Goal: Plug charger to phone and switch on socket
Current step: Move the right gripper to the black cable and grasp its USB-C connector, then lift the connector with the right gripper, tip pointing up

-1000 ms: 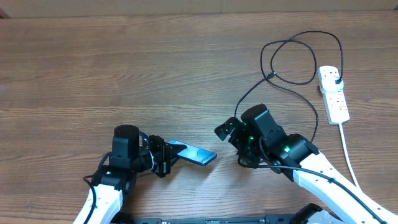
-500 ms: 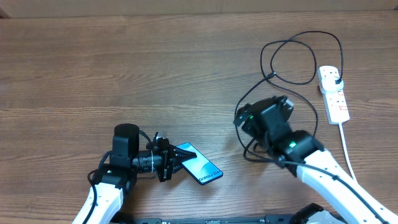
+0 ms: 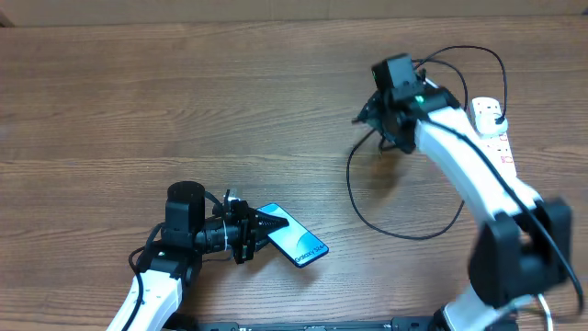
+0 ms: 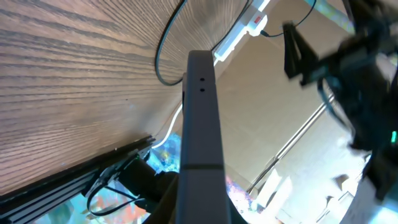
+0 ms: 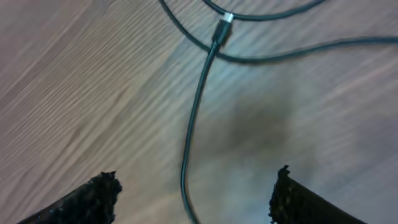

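My left gripper [image 3: 260, 230] is shut on one end of the phone [image 3: 299, 244], holding it low at the front left with its blue screen facing up. The left wrist view looks along the phone's dark edge [image 4: 200, 124]. Over the back right, my right gripper [image 3: 384, 124] stands open above the charger's black cable, which loops across the wood. Its fingers [image 5: 93, 199] are wide apart, with the cable [image 5: 193, 137] running between them on the table below. The connector tip [image 5: 221, 29] lies just ahead. The socket [image 3: 503, 158] lies at the right edge, partly behind my right arm.
The socket's thick white cord [image 3: 514, 230] trails toward the front right. A white plug [image 3: 498, 118] sits in the socket's far outlet. The cable loops spread from the back right toward the table's middle right.
My right arm has swung from the front middle up to the back right, over the cable crossing. The left gripper has turned the phone so its free end points front right.
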{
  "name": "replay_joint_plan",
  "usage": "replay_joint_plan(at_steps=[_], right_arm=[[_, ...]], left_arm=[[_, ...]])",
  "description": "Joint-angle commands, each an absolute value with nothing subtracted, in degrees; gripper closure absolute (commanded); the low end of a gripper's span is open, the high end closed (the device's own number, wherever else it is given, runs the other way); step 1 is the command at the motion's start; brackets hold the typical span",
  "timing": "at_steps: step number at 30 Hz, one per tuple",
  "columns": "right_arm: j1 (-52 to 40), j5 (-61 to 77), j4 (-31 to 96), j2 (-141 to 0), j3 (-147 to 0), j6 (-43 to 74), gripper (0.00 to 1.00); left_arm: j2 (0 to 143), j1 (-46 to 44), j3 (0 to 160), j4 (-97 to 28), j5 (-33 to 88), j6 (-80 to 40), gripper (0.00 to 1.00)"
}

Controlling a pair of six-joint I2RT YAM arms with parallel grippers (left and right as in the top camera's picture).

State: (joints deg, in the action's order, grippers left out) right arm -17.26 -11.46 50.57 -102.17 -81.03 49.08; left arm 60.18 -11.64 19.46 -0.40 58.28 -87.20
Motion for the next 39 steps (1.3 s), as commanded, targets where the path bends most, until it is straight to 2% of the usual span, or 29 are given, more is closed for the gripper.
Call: replay_joint_plan(at_steps=[1, 6, 12, 17, 23, 28, 36, 39], right_arm=[[-15.6, -12.6, 47.8, -109.2, -85.3, 48.5, 0.22], [-14.4, -13.0, 44.3, -114.2, -85.3, 51.2, 0.24], [-14.4, -13.3, 41.4, -118.1, -85.3, 51.2, 0.24], [-14.4, -14.4, 37.9, -121.2, -85.3, 51.0, 0.3], [-14.4, -15.7, 36.2, -124.6, -85.3, 50.9, 0.31], [-14.4, -16.0, 36.5, -126.9, -85.3, 50.5, 0.46], [-14.4, -16.0, 36.2, -127.0, -85.3, 50.1, 0.62], [-14.4, -14.5, 36.3, -127.0, -85.3, 47.5, 0.8]], left_arm=[[60.3, -11.7, 19.7, 0.1, 58.4, -86.3, 0.92], [60.3, -11.7, 19.7, 0.1, 58.1, -86.7, 0.96], [60.3, -11.7, 19.7, 0.1, 58.6, -94.5, 0.96], [60.3, -11.7, 19.7, 0.1, 60.8, -94.8, 0.96], [60.3, -11.7, 19.7, 0.1, 61.1, -94.8, 0.96], [60.3, -11.7, 19.7, 0.1, 61.7, -96.6, 0.96], [60.3, -11.7, 19.7, 0.1, 64.2, -97.4, 0.96], [60.3, -11.7, 19.7, 0.1, 64.2, -97.3, 0.96]])
